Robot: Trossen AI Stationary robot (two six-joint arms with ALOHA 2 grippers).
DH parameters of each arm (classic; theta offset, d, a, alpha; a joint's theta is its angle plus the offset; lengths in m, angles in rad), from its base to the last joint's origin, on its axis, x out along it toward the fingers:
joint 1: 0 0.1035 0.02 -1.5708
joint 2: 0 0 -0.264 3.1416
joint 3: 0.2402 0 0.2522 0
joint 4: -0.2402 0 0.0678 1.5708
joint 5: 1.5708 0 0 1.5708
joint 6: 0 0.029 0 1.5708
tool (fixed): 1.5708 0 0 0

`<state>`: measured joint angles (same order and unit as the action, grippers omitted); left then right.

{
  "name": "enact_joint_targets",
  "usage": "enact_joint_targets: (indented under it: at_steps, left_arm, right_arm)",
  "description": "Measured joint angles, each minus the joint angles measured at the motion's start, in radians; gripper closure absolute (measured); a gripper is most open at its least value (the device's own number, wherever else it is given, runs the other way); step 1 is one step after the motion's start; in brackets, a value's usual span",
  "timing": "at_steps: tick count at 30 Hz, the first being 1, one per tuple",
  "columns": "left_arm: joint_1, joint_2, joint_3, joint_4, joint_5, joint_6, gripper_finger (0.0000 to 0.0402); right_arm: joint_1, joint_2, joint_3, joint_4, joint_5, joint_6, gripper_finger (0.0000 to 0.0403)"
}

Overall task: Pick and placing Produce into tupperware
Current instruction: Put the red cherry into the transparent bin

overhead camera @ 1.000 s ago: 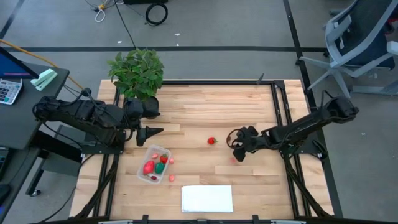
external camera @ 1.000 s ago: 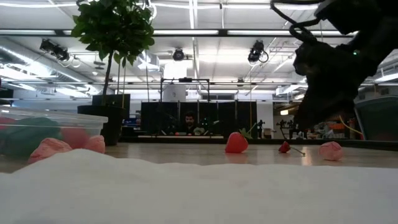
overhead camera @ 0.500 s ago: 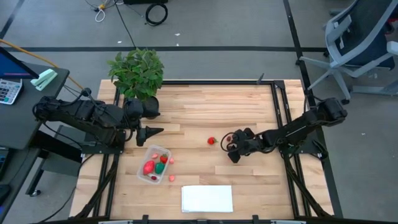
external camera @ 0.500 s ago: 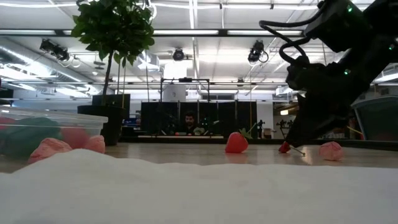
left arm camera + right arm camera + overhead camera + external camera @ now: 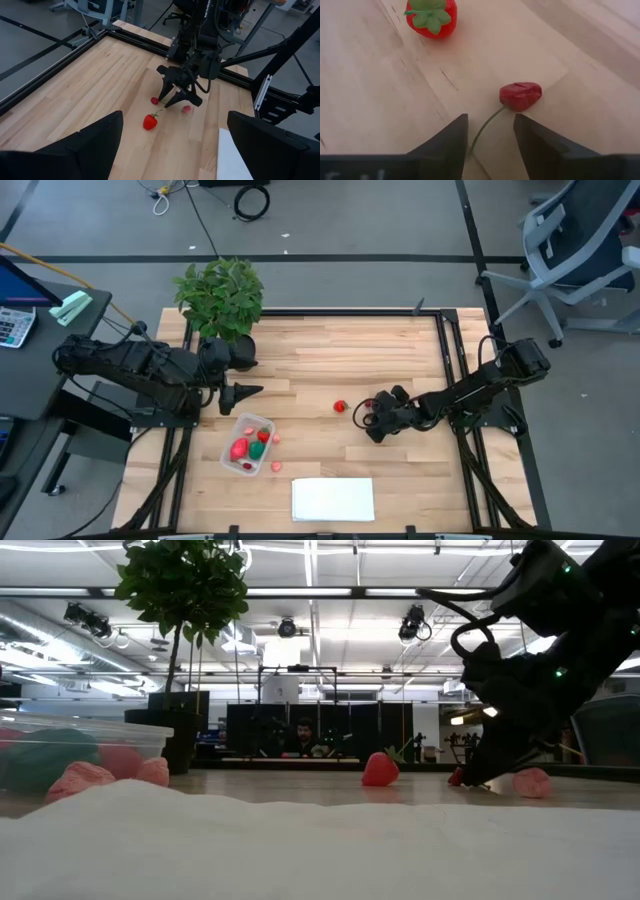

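My right gripper (image 5: 490, 145) is open and down at the table top (image 5: 478, 778). Its two fingers stand on either side of the thin stem of a small red cherry (image 5: 521, 96), which lies on the wood just ahead of them (image 5: 155, 100). A red strawberry (image 5: 340, 407) with a green cap lies a little farther toward the table's left (image 5: 431, 15). A pink piece (image 5: 531, 781) lies close by the gripper. The clear tupperware (image 5: 247, 443) holds red and green pieces, and two pink pieces (image 5: 275, 438) lie beside it. My left gripper (image 5: 245, 392) waits open, just beyond the tub.
A potted plant (image 5: 222, 295) stands at the table's far left corner. A flat white sheet (image 5: 333, 500) lies at the near edge. Bare wood stretches between the strawberry and the tub. Metal frame rails (image 5: 455, 360) border the table.
My right gripper has come down from above the table to the table top and moved a little toward the table's left, onto the cherry's stem. The produce and the tub have stayed where they were.
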<state>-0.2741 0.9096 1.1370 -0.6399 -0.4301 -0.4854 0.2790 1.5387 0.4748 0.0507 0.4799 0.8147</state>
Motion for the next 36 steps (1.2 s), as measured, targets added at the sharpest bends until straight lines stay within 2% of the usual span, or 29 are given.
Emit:
enact_joint_targets:
  at_steps: [5, 11, 15, 20, 22, 25, 30, 36]
  left_arm:
    - [0.0, 0.0, 0.0, 0.0, 0.0, 0.0, 0.0037]
    - [0.0, 0.0, 0.0, 0.0, 0.0, 0.0, 0.0037]
    - [0.0, 0.0, 0.0, -0.001, 0.0, 0.001, 0.0037]
    - [0.0, 0.0, 0.0, 0.0, 0.0, 0.021, 0.0037]
    - [0.0, 0.0, 0.0, 0.0, 0.0, 0.027, 0.0037]
    - [0.0, 0.0, 0.0, 0.0, -0.013, 0.026, 0.0037]
    - [0.0, 0.0, 0.0, 0.002, -0.022, 0.026, 0.0037]
    - [0.0, 0.0, 0.0, 0.002, -0.022, 0.026, 0.0037]
  right_arm:
    - [-0.002, 0.003, -0.001, 0.01, 0.003, 0.003, 0.0283]
    - [-0.001, 0.0, -0.001, 0.041, -0.004, -0.014, 0.0389]
    - [-0.001, -0.028, -0.001, 0.196, -0.002, -0.09, 0.0386]
    - [-0.001, -0.08, 0.039, 0.471, -0.008, -0.3, 0.0396]
    - [-0.001, -0.086, 0.091, 0.564, -0.043, -0.407, 0.0395]
    - [-0.001, -0.066, 0.202, 0.587, -0.147, -0.554, 0.0399]
    - [0.0, 0.062, 0.416, 0.576, -0.263, -0.701, 0.0399]
    - [-0.002, 0.351, 0.699, 0.527, -0.361, -0.769, 0.04]
